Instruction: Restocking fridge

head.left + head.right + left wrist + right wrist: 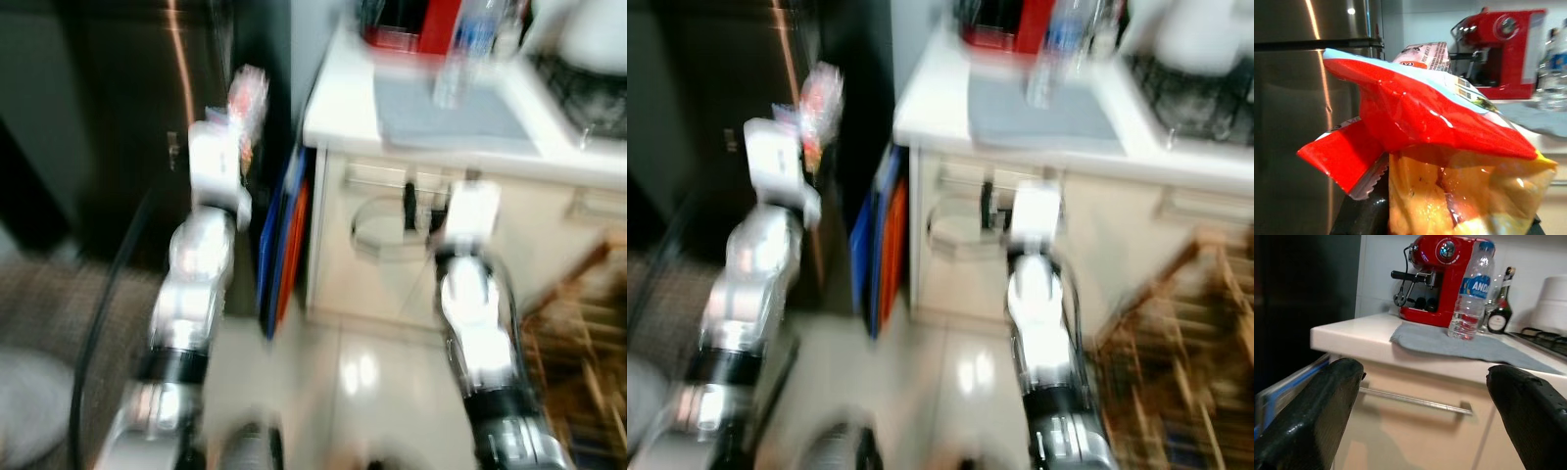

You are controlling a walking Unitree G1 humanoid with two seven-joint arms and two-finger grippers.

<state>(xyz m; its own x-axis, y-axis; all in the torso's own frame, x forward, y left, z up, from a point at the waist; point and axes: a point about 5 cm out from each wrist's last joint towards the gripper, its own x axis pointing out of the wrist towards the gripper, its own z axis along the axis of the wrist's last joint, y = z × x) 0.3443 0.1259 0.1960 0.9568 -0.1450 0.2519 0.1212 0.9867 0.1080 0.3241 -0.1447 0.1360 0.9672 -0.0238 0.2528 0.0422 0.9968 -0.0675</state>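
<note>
Up beside the steel fridge [1303, 122], the left gripper [240, 132] pinches a red snack bag [1425, 122], while the right gripper [1425, 416], fingers spread, faces the counter [1361, 340] holding a water bottle [1471, 293].

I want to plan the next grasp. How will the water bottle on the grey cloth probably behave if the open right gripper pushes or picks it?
The water bottle is tall, narrow and upright, so a high push would probably tip it. It looks like thin clear plastic, likely to dent under a hard squeeze. The grey cloth beneath may slide or bunch, making its footing less steady.
</note>
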